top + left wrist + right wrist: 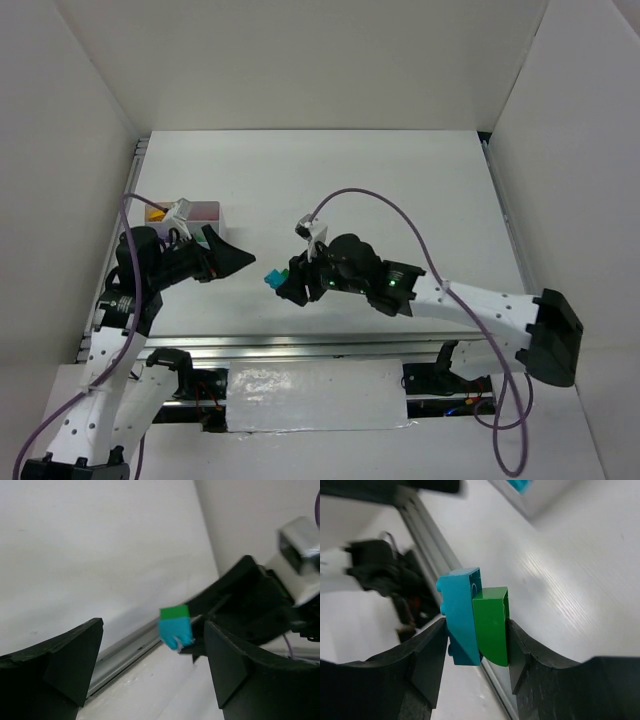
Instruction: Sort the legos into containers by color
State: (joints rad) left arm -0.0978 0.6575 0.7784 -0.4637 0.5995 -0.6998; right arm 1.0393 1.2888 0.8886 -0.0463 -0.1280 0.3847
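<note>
My right gripper [282, 280] is shut on a teal studded lego [462, 622] joined to a green rounded lego [492, 625], held above the table near its front edge. The pair shows as a teal and green block in the top view [274, 277] and in the left wrist view [176, 626]. My left gripper [238, 260] is open and empty, pointing right at the held pair, a short gap away. The white organiser tray [215, 213] lies behind my left arm, mostly hidden; an orange piece [156, 212] and a purple tint show in it.
A metal rail [300, 345] runs along the table's front edge. White walls enclose the table on the left, back and right. A purple cable [400, 215] loops above my right arm.
</note>
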